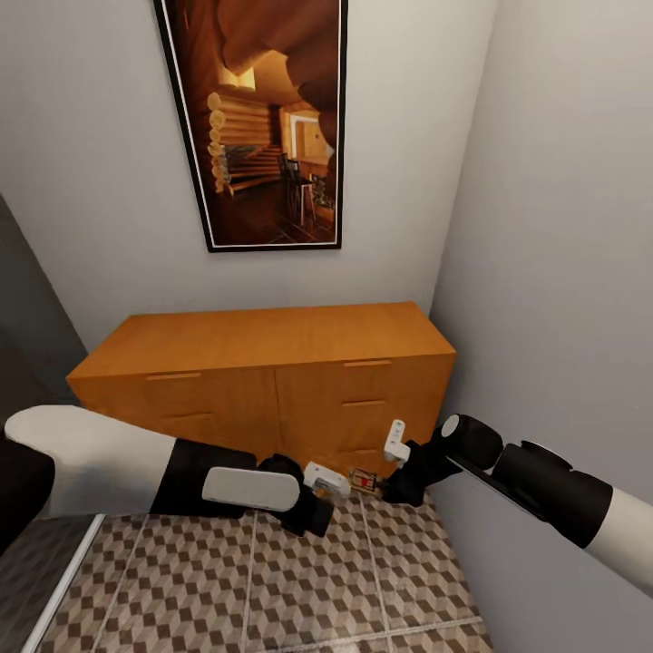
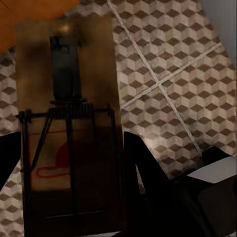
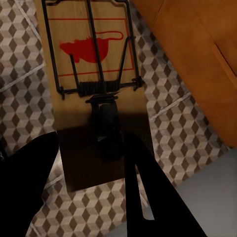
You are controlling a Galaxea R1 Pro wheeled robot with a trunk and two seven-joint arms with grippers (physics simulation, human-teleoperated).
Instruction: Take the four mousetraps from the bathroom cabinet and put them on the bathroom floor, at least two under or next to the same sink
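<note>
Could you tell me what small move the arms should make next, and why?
Probably open the left gripper and draw it back, while the right gripper keeps the trap. Each wrist view shows a mousetrap between dark fingers, seemingly gripped above the tiles. In the head view the left gripper and right gripper sit low before the cabinet, with a trap between them.
</note>
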